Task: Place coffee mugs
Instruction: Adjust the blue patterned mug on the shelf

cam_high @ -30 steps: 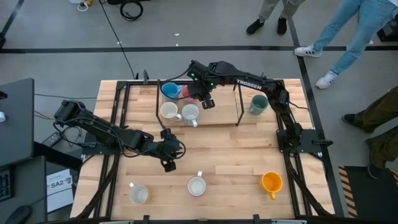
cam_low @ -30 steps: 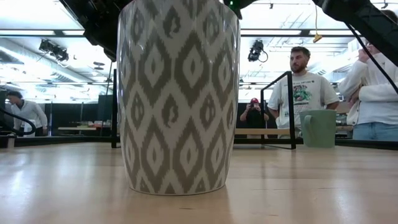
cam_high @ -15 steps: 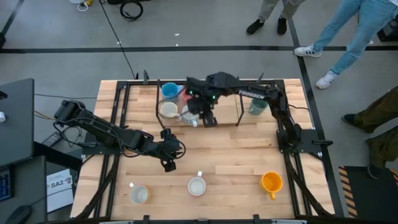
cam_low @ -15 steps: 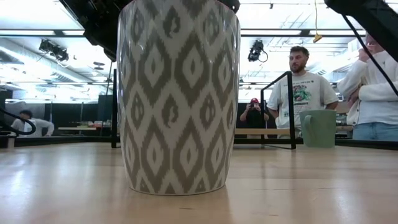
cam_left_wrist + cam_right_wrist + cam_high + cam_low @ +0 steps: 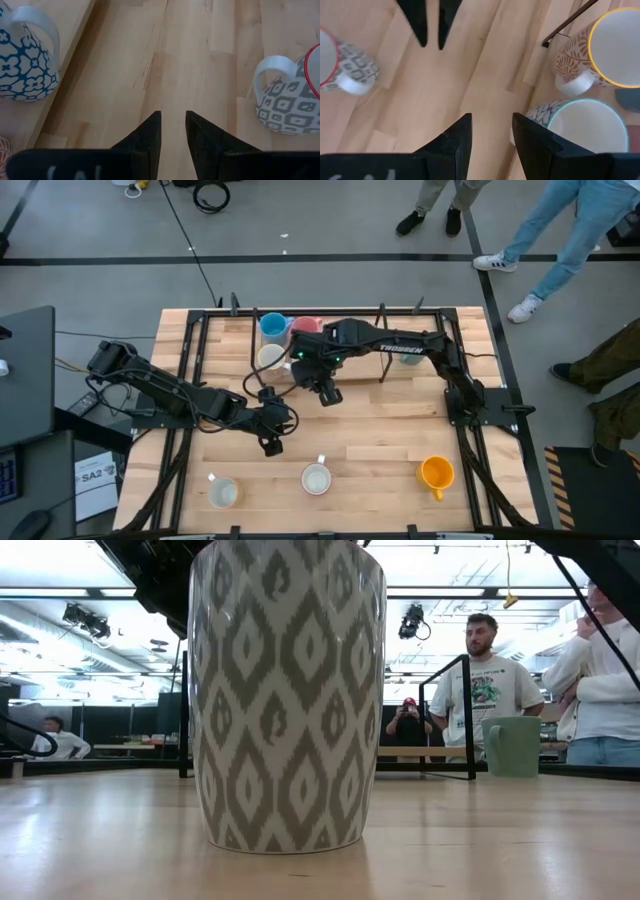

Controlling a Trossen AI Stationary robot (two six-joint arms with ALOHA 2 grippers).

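Two grippers are hanging empty over the wooden table (image 5: pixel 370 430). I'm seeing the right gripper (image 5: pixel 489 131) w/ fingers spread apart, hovering beside a white ceramic mug w/ teal rim (image 5: pixel 580 127) and a cream mug w/ yellow rim (image 5: pixel 600 52) at the table's rear. The left gripper (image 5: pixel 173 131), fingers slightly parted, is sitting mid-table. A grey-patterned white mug (image 5: pixel 287 690) is standing near the front edge; an orange mug (image 5: pixel 436 473) is front right.

light: bright, even overhead | shadows: soft | glare: ceiling lamps, low view
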